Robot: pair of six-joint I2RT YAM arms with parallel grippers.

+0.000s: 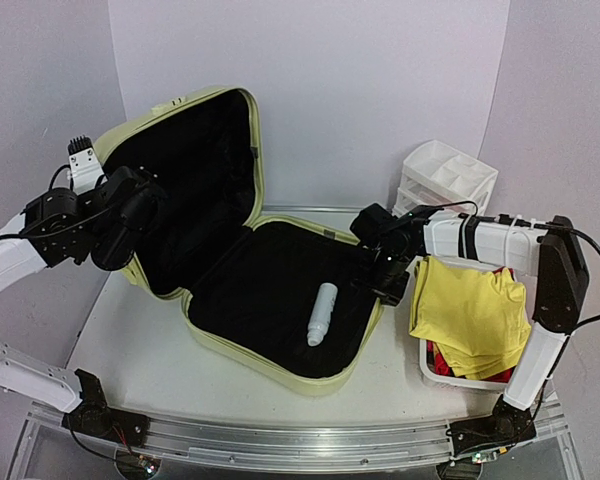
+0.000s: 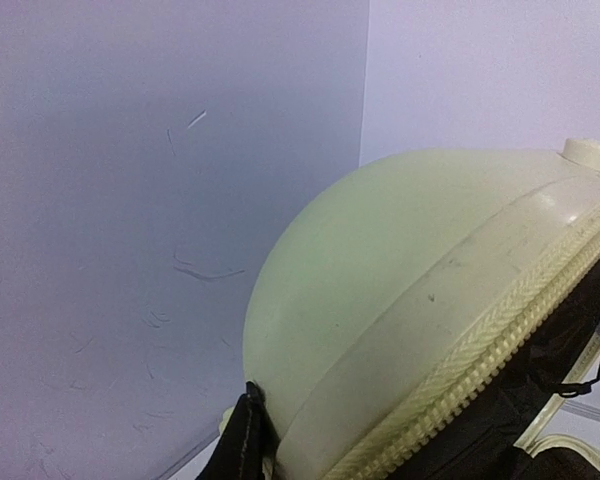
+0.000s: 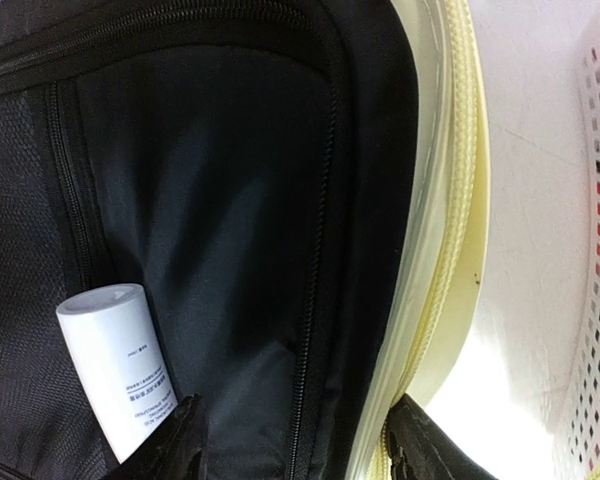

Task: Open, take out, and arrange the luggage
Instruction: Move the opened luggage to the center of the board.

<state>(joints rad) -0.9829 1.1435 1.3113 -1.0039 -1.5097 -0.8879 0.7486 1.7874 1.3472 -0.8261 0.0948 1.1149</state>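
Observation:
The luggage (image 1: 280,345), a pale yellow-green hard-shell suitcase with black lining, lies open. Its lid (image 1: 195,180) stands up at the left. My left gripper (image 1: 142,215) is at the lid's left edge. In the left wrist view one black finger (image 2: 242,440) presses on the lid's outer shell (image 2: 380,290); the other finger is hidden. My right gripper (image 1: 385,275) is open and straddles the base's right rim (image 3: 450,250), one finger over the lining and one outside the shell. A white bottle (image 1: 322,312) lies in the base, just beside the inner finger (image 3: 185,445).
A white mesh basket (image 1: 435,372) at the right holds a folded yellow cloth (image 1: 470,310) over red items; its wall (image 3: 595,250) is close to the suitcase rim. A white drawer organizer (image 1: 448,175) stands behind it. White walls enclose the back and sides.

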